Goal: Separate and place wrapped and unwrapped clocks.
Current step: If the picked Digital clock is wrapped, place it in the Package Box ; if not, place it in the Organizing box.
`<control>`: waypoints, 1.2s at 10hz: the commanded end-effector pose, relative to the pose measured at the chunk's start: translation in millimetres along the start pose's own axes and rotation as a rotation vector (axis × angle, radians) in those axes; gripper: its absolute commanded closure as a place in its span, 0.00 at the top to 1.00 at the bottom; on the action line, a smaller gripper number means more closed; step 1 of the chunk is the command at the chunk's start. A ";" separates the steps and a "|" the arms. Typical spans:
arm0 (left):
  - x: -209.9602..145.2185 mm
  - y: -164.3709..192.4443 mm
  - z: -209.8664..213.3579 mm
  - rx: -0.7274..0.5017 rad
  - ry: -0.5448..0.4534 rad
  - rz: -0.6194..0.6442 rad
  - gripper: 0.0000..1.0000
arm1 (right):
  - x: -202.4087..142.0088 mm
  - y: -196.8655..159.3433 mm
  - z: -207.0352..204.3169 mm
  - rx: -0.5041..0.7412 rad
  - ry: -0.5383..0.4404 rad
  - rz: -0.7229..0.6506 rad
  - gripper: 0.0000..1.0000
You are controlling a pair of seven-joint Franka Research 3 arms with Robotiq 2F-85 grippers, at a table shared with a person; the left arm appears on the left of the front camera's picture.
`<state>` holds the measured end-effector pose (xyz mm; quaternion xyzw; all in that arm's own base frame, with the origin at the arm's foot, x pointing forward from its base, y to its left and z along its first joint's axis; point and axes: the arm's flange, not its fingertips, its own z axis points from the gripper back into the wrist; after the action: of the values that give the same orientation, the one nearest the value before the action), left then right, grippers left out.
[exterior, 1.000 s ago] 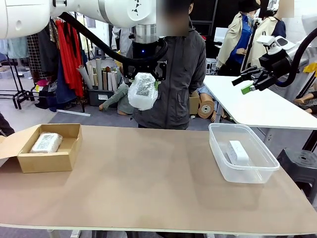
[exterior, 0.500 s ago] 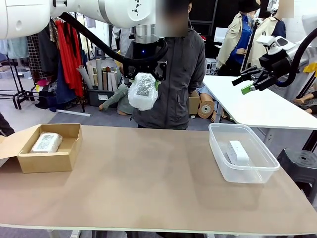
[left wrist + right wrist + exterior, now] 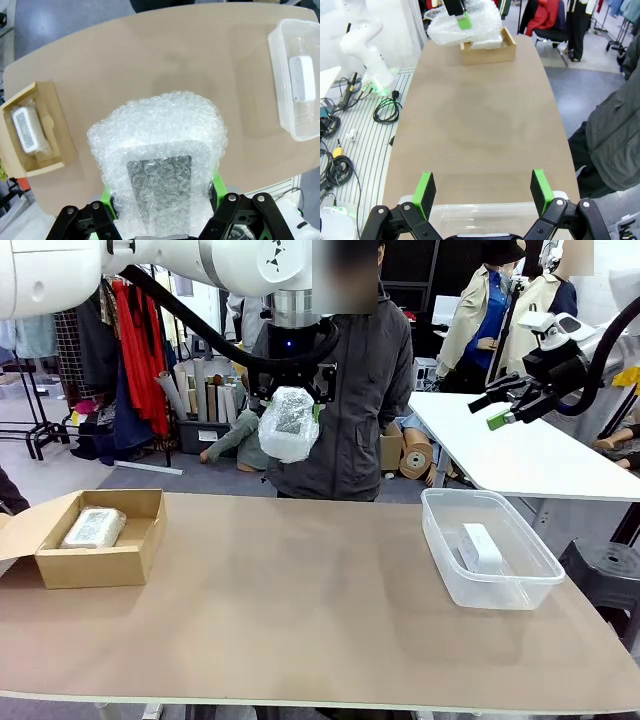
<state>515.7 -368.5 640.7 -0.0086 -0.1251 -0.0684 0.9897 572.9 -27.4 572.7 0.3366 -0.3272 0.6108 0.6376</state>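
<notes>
My left gripper hangs high above the table's far middle, shut on a wrapped clock in crinkly bubble wrap; the left wrist view shows its grey face between the green pads. Another wrapped clock lies in the cardboard box at the left. The unwrapped white clock lies in the clear plastic tub at the right. My right gripper is open, raised high at the far right; in the right wrist view its fingers stand wide above the tub's rim.
A person in a dark jacket stands at the far side behind the held clock. The brown tabletop stretches between box and tub. A white table stands behind at the right. Cables lie on a white slatted platform.
</notes>
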 end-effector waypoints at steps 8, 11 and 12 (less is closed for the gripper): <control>9.4 66.7 9.9 0.000 0.066 0.201 0.00 | 1.9 0.4 1.8 0.004 -0.002 0.005 1.00; 7.9 155.4 7.6 0.068 0.056 0.485 0.00 | 1.9 0.4 1.8 0.004 -0.002 0.005 1.00; 6.7 178.8 5.6 0.082 0.071 0.505 0.00 | 1.9 0.4 1.8 0.004 -0.002 0.005 1.00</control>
<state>558.6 -196.1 660.2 0.0076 -0.0899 0.1659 0.9820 572.9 -27.8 572.8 0.3366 -0.3273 0.6107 0.6377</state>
